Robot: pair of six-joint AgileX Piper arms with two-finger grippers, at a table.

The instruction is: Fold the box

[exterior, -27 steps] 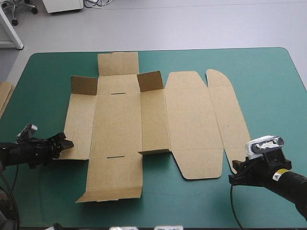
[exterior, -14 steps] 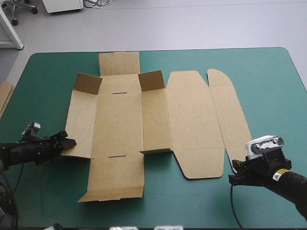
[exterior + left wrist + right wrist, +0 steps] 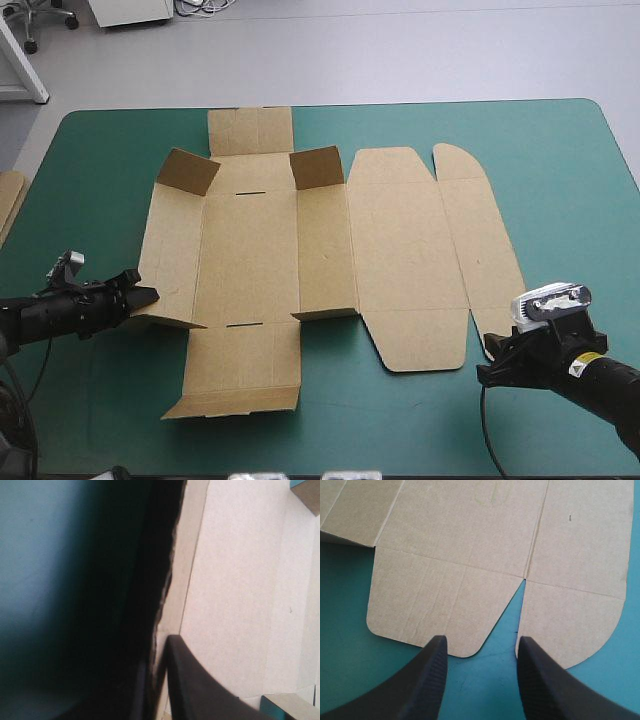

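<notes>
One light, stiff sheet, the box (image 3: 250,250) lies mostly flat across the table (image 3: 570,160), likely bending only at its creases. The left gripper (image 3: 143,297) pinches its left edge, a sound hold. The right gripper (image 3: 480,644) hovers open near the rounded flaps (image 3: 435,610).

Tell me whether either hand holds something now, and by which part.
The left hand is shut on the box, at the near end of its left panel's outer edge. The right hand is open and holds nothing.
</notes>
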